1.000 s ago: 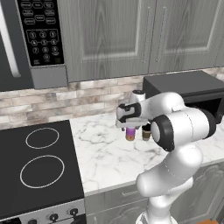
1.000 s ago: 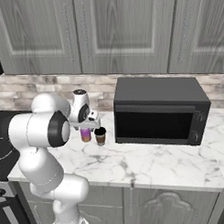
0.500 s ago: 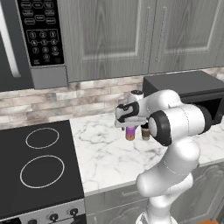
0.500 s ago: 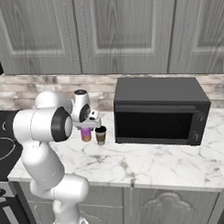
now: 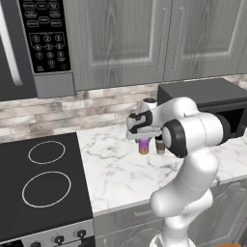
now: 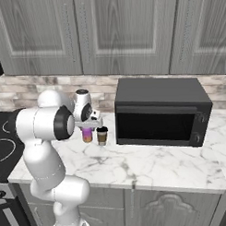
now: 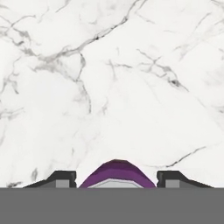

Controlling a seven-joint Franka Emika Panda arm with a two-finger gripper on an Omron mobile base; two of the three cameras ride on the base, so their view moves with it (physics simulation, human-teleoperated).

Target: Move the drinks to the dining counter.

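Marble worktop (image 5: pixel 111 169), grab on the first drink under way, nothing delivered.
Black microwave (image 6: pixel 161 111) sits on the right; just left of it the gripper (image 5: pixel 143 140) is down over the purple-to-orange can (image 6: pixel 87 134), finger tips (image 7: pixel 59 178) either side of its top with slim gaps showing (can't tell if it's clamped). Brown cup (image 6: pixel 102 136) stands untouched just right of the can. Both drinks remain to go to the dining counter: lift, drive, place, repeat.

You are in a home kitchen: grey panelled wall cabinets (image 6: pixel 126 31), black glass stovetop (image 5: pixel 41 185), black countertop microwave (image 6: pixel 161 112), white marble counter (image 6: pixel 149 166).
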